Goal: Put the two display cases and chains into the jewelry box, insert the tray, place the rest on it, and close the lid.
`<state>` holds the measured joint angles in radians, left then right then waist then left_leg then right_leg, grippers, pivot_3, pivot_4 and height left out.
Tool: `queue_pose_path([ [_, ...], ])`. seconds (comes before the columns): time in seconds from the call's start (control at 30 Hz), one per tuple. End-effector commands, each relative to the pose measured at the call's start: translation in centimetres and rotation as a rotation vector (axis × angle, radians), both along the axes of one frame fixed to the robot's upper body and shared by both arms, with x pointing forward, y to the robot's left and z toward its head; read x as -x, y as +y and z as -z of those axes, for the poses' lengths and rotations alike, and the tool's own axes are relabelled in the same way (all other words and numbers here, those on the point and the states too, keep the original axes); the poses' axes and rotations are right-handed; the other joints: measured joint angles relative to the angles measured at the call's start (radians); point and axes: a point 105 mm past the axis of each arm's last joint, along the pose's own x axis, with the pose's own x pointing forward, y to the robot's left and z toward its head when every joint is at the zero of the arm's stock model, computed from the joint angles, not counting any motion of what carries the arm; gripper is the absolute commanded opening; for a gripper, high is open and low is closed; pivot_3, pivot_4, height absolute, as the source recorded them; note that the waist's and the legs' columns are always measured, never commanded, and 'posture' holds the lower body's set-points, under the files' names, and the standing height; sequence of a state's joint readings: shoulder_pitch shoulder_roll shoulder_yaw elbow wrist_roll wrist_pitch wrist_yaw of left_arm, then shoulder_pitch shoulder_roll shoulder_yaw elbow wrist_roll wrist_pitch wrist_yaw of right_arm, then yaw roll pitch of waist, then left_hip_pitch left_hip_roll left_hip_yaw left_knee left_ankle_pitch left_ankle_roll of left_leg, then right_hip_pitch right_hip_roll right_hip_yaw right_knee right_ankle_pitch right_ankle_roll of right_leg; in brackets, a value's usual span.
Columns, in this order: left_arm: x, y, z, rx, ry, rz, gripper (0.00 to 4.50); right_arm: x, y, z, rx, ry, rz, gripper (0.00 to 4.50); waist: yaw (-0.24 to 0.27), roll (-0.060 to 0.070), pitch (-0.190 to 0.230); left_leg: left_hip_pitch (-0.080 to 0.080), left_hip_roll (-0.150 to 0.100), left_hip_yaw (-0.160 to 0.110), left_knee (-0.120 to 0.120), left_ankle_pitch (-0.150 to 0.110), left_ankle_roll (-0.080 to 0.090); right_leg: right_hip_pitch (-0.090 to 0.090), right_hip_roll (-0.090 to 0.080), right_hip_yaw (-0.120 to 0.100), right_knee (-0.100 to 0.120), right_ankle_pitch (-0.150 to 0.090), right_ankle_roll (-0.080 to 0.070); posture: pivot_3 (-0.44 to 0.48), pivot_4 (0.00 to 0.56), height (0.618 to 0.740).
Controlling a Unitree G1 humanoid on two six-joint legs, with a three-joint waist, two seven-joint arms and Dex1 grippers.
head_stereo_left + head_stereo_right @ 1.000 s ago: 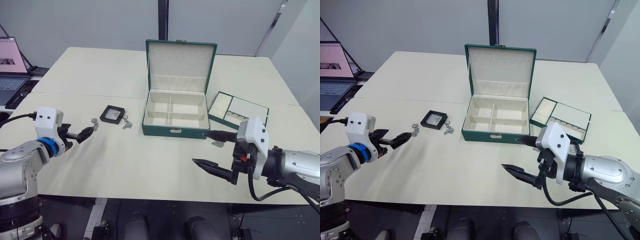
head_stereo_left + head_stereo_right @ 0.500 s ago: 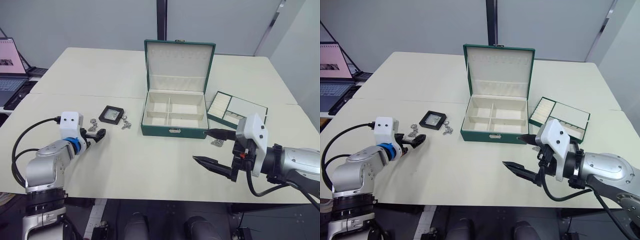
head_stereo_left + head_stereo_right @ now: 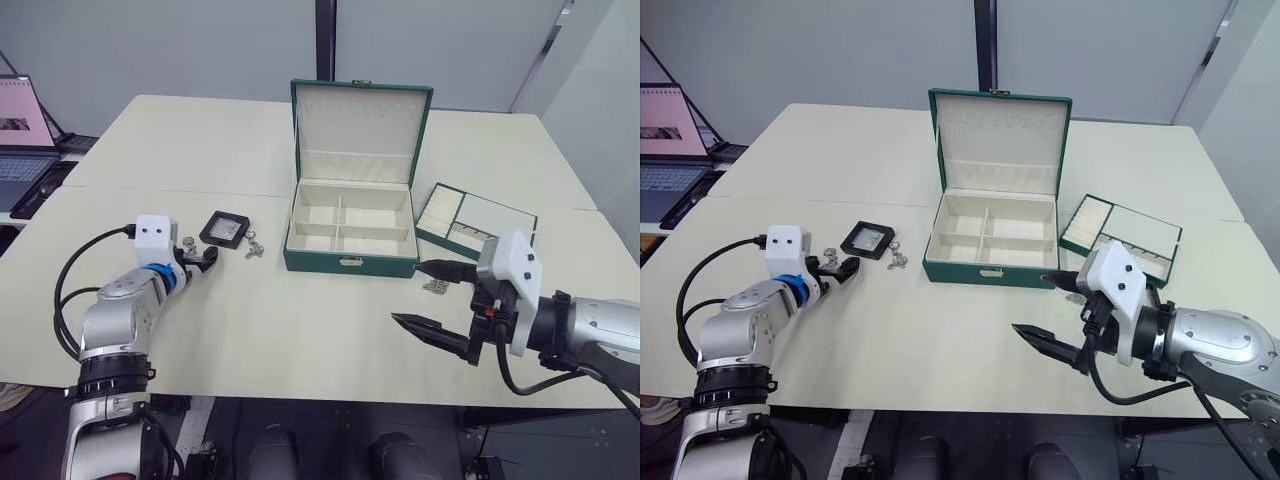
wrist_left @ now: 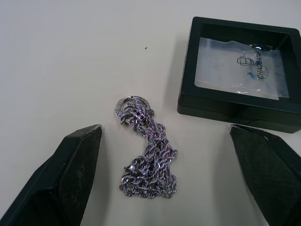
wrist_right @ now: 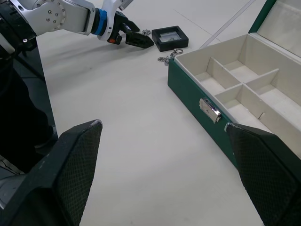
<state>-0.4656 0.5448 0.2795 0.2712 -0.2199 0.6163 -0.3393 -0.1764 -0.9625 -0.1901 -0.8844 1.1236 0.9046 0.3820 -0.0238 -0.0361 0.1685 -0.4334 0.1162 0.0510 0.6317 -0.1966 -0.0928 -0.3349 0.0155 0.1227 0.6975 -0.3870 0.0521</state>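
Note:
The jewelry box stands open mid-table with its lid upright and its cream compartments bare. To its right lies the tray. One display case rests left of the box, also seen close up. My left gripper is open, low over the table, its fingers straddling a bunch of chains beside that case. Another chain lies between case and box, and a third by the box's front right corner. My right gripper hovers open and holds nothing.
A laptop sits past the table's far left edge. A seam runs across the table behind the display case. Bare tabletop stretches in front of the box, between the two arms.
My left gripper has advanced toward the box and now straddles the chain beside the display case. The right arm has barely moved.

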Motion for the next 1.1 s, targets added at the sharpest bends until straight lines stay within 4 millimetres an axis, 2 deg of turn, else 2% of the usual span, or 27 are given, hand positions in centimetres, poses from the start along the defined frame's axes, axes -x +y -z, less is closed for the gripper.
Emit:
queue_pose_path([
  [0.03, -0.1, 0.0, 0.4, -0.018, 0.013, 0.002, 4.5, 0.5, 0.1, -1.0, -0.006, -0.053, -0.009, 4.45, 0.0, 0.0, 0.0, 0.0, 0.0, 0.0, 0.0, 0.0, 0.0, 0.0, 0.0, 0.0, 0.0, 0.0, 0.0, 0.0, 0.15, 0.74],
  [0.1, -0.1, -0.1, 0.5, -0.016, 0.015, 0.007, 4.5, 0.5, 0.0, -0.9, -0.006, -0.051, -0.007, 4.45, 0.0, 0.0, 0.0, 0.0, 0.0, 0.0, 0.0, 0.0, 0.0, 0.0, 0.0, 0.0, 0.0, 0.0, 0.0, 0.0, 0.15, 0.74],
  [0.2, -0.2, -0.2, 0.6, -0.005, 0.022, 0.009, 3.87, 0.6, 0.0, -0.8, -0.007, -0.049, -0.003, 4.5, 0.0, 0.0, 0.0, 0.0, 0.0, 0.0, 0.0, 0.0, 0.0, 0.0, 0.0, 0.0, 0.0, 0.0, 0.0, 0.0, 0.15, 0.74],
  [0.6, 0.2, 0.5, 1.0, 0.003, 0.038, -0.028, 0.14, 0.9, -0.1, -0.5, -0.011, -0.04, 0.003, 4.5, -0.002, 0.001, -0.001, 0.001, 0.0, 0.0, 0.0, 0.0, 0.0, 0.0, 0.0, 0.0, 0.0, 0.0, 0.0, 0.0, 0.15, 0.74],
  [0.63, 0.3, 0.6, 1.1, 0.002, 0.039, -0.03, 0.01, 0.9, -0.1, -0.5, -0.01, -0.039, 0.002, 4.5, -0.003, 0.001, -0.001, 0.001, 0.0, 0.0, 0.0, 0.0, 0.0, 0.001, 0.0, 0.0, 0.0, 0.0, 0.0, 0.0, 0.15, 0.74],
  [0.93, 0.8, 1.1, 0.9, -0.032, 0.032, -0.051, 0.01, 0.9, -0.2, -0.3, -0.008, -0.037, -0.002, 4.5, -0.005, 0.001, -0.001, 0.001, 0.0, 0.0, 0.0, 0.0, 0.0, 0.001, 0.0, 0.0, 0.0, 0.0, 0.0, 0.0, 0.15, 0.74],
  [1.03, 1.0, 1.4, 0.1, -0.057, 0.005, -0.057, 0.01, 0.9, -0.3, -0.3, -0.007, -0.037, -0.001, 4.5, -0.005, 0.001, -0.001, 0.001, 0.0, 0.0, 0.0, 0.0, 0.0, 0.001, 0.0, 0.0, 0.0, 0.0, 0.0, 0.0, 0.15, 0.74],
  [1.1, 1.2, 1.5, -1.4, -0.075, -0.031, -0.056, 0.01, 0.8, -0.5, -0.4, -0.004, -0.038, 0.003, 4.5, -0.005, 0.001, -0.001, 0.001, 0.0, 0.0, 0.0, 0.0, 0.0, 0.001, 0.0, 0.0, 0.0, 0.0, 0.0, 0.0, 0.15, 0.74],
])
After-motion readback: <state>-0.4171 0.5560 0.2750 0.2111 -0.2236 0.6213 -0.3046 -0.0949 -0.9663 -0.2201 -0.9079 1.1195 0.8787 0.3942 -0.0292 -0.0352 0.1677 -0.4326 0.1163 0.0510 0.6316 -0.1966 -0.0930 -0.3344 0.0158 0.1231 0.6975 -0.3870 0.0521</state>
